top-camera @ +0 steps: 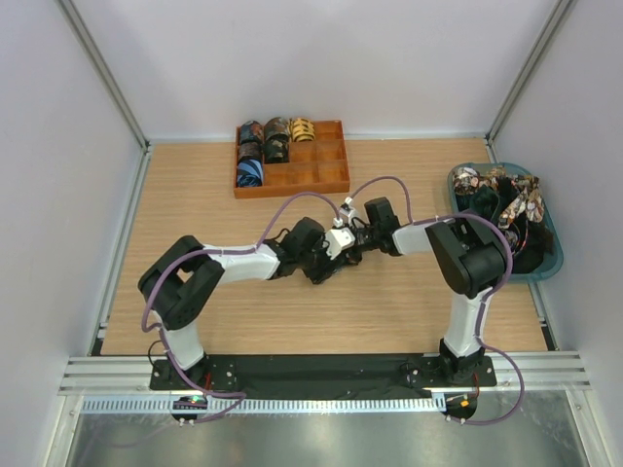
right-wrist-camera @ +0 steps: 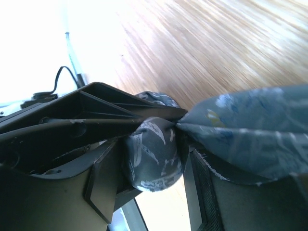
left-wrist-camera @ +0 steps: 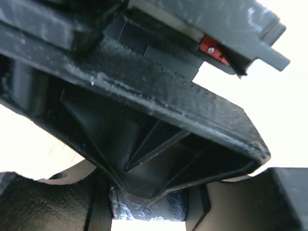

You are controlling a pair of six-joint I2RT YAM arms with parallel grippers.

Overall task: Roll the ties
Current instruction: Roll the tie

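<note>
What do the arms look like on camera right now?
Both look alike: the left arm and right arm have white links between bulky black joints, and a purple cable loops along each.

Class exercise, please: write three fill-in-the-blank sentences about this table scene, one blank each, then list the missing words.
1. The rolled ties sit in a compartment tray at the table's ___ edge.
2. The teal bin of loose ties stands on the robot's ___ side.
3. The tie between the fingers of the right gripper is patterned grey-___.

Missing words: far; right; blue.
</note>
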